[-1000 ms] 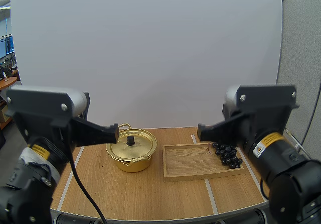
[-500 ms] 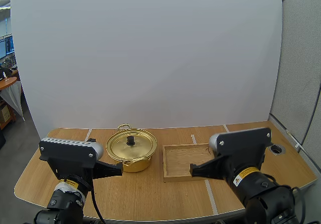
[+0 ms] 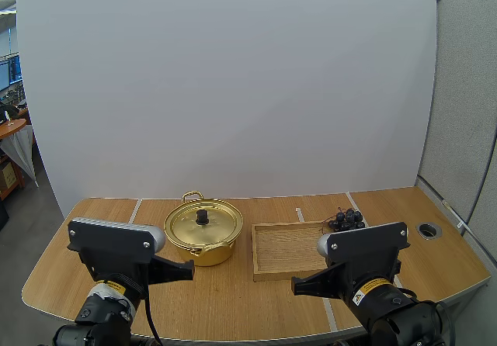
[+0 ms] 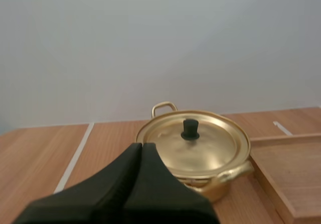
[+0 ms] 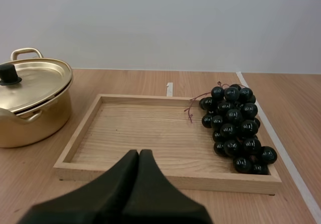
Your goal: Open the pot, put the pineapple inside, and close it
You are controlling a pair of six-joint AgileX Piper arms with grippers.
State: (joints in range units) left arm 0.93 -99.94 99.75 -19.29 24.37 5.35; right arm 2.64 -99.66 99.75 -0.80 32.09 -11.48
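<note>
Now that both arms have sunk lower than half a second ago, the grapes [image 5: 234,126] are uncovered again ahead of the right gripper [image 5: 139,153], lying along the right side of the wooden tray [image 5: 135,128]. The pot [image 4: 193,148], lid [image 4: 190,143] on, sits just beyond the left gripper [image 4: 141,147]. Both grippers are closed, fingers pressed together, holding nothing.

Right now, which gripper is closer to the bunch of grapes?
Right. The right gripper sits before the tray's near rim, with the grapes at its right end. The left gripper faces the pot, beyond the tray's other side.
</note>
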